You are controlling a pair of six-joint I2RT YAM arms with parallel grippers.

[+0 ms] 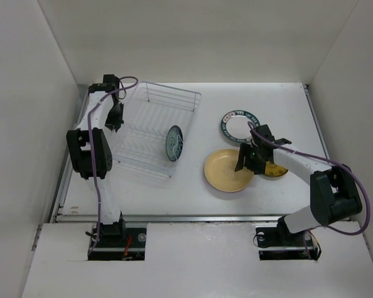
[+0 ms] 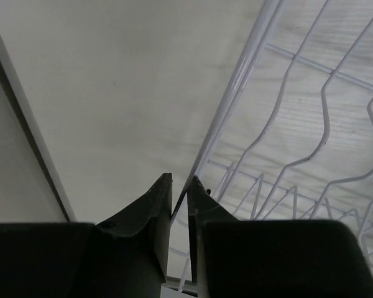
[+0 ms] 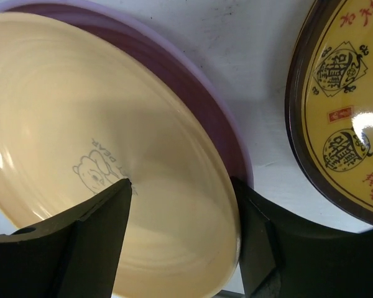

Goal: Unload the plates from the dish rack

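Observation:
The white wire dish rack (image 1: 150,127) sits at the left with one teal patterned plate (image 1: 174,143) standing in its near right part. My left gripper (image 1: 115,120) is shut on the rack's left rim wire (image 2: 236,93), which runs between the fingertips in the left wrist view (image 2: 179,183). The yellow plate (image 1: 227,171) lies on the lavender plate (image 3: 219,133) on the table. My right gripper (image 1: 245,160) is open, with its fingers astride the yellow plate's (image 3: 112,124) right rim.
A white plate with a dark teal rim (image 1: 239,124) lies behind the right gripper. A brown-gold plate (image 3: 342,105) lies just right of it, partly under the arm (image 1: 275,169). White walls enclose the table on three sides.

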